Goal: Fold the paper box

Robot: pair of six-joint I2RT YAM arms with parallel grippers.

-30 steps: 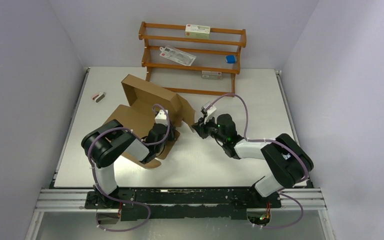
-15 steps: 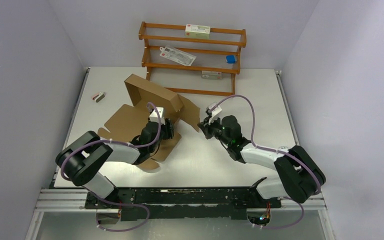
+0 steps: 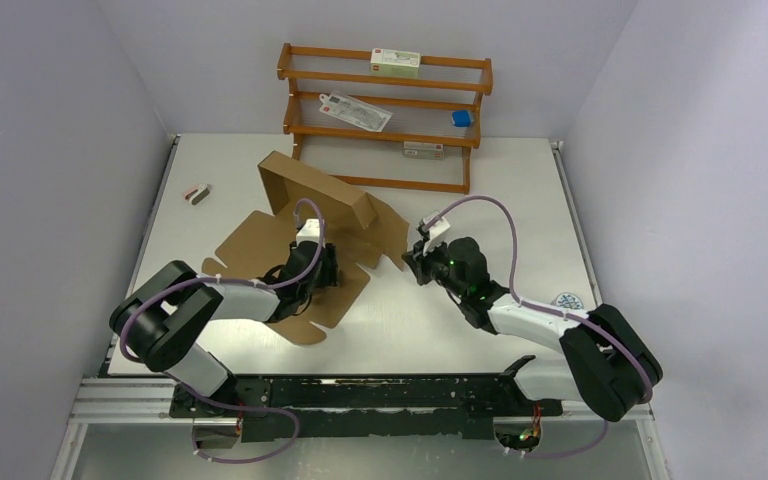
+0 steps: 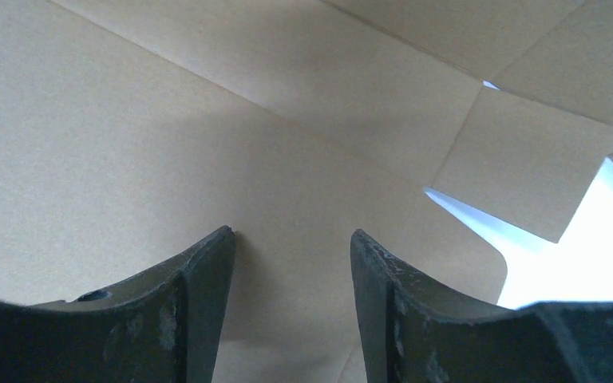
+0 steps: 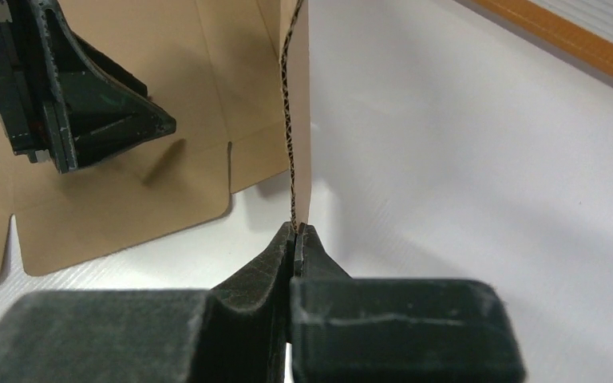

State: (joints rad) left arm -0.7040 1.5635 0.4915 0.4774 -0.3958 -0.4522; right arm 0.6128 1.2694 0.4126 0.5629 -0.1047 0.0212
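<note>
The paper box [image 3: 250, 245] is a brown die-cut cardboard sheet lying mid-left on the table, with its far panel [image 3: 315, 195] raised and a side flap [image 3: 390, 235] standing up on the right. My left gripper [image 3: 325, 268] is open, with its fingertips down on the flat base panel [image 4: 207, 144]; nothing is between them [image 4: 291, 235]. My right gripper [image 3: 410, 262] is shut on the lower corner of the upright side flap [image 5: 297, 120], pinching its corrugated edge at the tips [image 5: 295, 229]. The left gripper also shows in the right wrist view [image 5: 88, 112].
An orange-brown wooden rack [image 3: 385, 110] stands at the back with small white cartons [image 3: 395, 62] and a blue item [image 3: 461, 118]. A small grey-and-red object [image 3: 197, 194] lies at the far left. A round sticker [image 3: 568, 300] is on the table at the right.
The right gripper has moved right and slightly toward the near edge, drawing the flap and sheet with it. The left arm has drawn back a little to the left and toward the near edge, its gripper pressing the base panel, which now lies flatter.
</note>
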